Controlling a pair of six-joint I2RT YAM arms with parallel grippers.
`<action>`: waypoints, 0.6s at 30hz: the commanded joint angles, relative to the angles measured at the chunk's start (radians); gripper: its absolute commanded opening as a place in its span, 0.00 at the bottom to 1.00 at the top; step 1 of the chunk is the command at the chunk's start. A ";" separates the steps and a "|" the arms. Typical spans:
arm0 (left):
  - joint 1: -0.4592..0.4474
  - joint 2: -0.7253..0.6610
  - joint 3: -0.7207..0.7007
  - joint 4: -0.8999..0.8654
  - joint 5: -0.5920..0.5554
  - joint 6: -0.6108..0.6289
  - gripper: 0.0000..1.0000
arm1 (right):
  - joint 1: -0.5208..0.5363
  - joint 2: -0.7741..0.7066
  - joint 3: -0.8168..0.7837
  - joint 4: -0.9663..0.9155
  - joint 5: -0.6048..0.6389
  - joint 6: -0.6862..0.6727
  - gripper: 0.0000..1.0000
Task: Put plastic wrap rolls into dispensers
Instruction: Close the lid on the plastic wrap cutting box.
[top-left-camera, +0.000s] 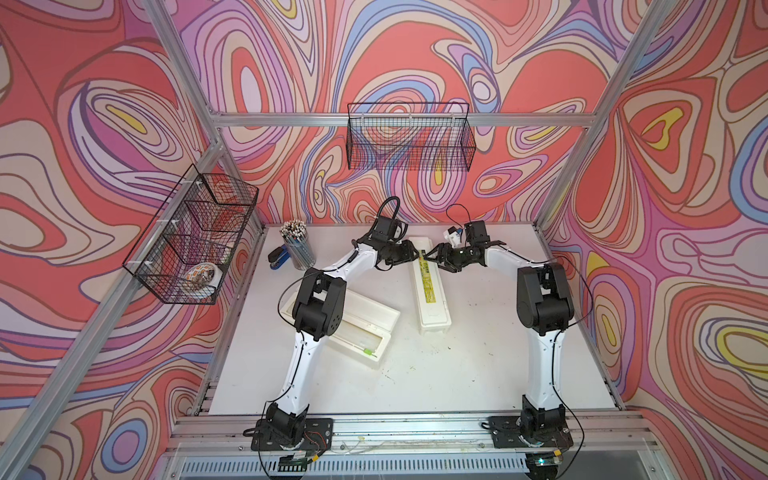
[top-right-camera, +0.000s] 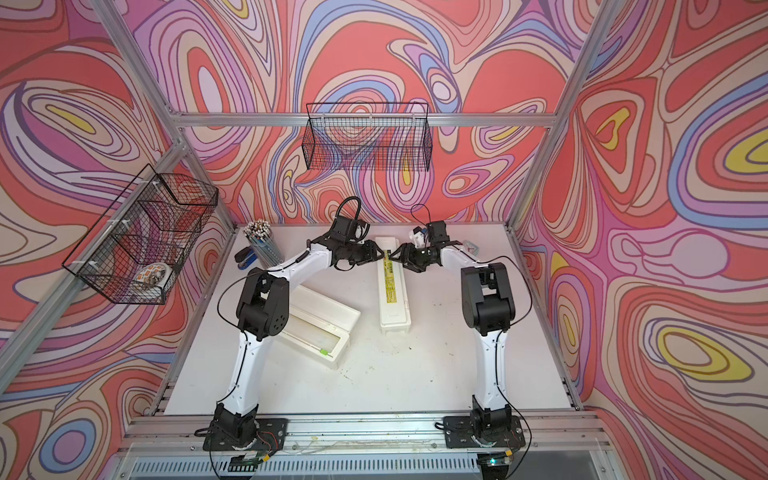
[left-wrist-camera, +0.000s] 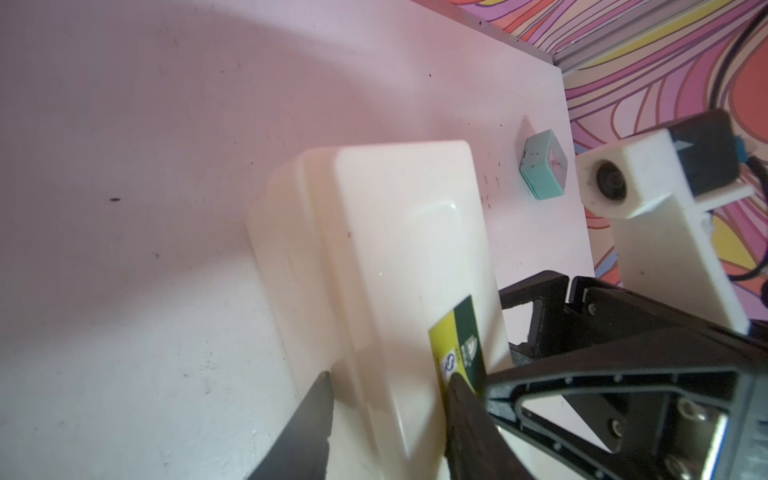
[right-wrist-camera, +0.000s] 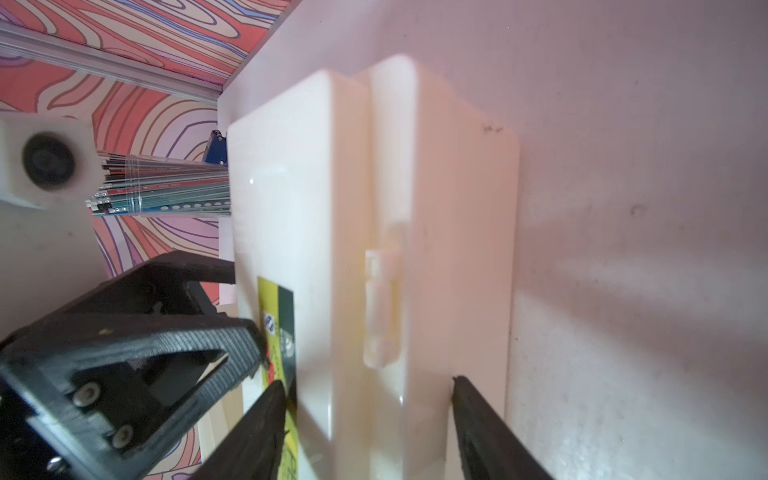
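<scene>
Left end effector (top-left-camera: 416, 252): jaws parted, low over the far part of the closed dispenser (top-left-camera: 432, 299). In its wrist view one finger (left-wrist-camera: 311, 419) sits just beside the dispenser wall opposite the hinge, well above the surface (top-left-camera: 415, 374). The other is on the lid at the end of the yellow label (left-wrist-camera: 453, 336). Nothing clamped that I can see.

Right end effector (top-left-camera: 429, 258): also parted, reaching in from the opposite side, tips almost meeting the left's over the lid. One finger (right-wrist-camera: 257, 424) is on the label, the other just beside the hinge (right-wrist-camera: 382, 307) wall. No grip visible.

Closed dispenser lies flat directly under both, lid shut. Most of its length runs from them back toward the arm bases. Contents hidden.

Open dispenser (top-left-camera: 365, 328) lies flat, well apart on the near side of the left end effector and partly under the left arm (top-left-camera: 320, 303). Its lid is folded out and the green tab (top-left-camera: 368, 352) is at its near end. Contents: can't tell.

Teal block (left-wrist-camera: 544, 170) sits on the surface just beyond the right end effector. Pencil cup (top-left-camera: 297, 245) and blue stapler (top-left-camera: 277, 258) are out to the left of the left end effector.
</scene>
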 joint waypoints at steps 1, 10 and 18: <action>-0.005 0.087 -0.030 -0.217 -0.046 -0.051 0.44 | 0.015 0.071 0.000 -0.080 0.064 -0.007 0.69; -0.003 0.069 -0.070 -0.175 -0.099 -0.129 0.58 | 0.038 0.128 0.118 -0.112 0.065 -0.026 0.72; -0.002 0.116 -0.060 -0.139 -0.051 -0.239 0.49 | 0.068 0.200 0.209 -0.220 0.054 -0.060 0.64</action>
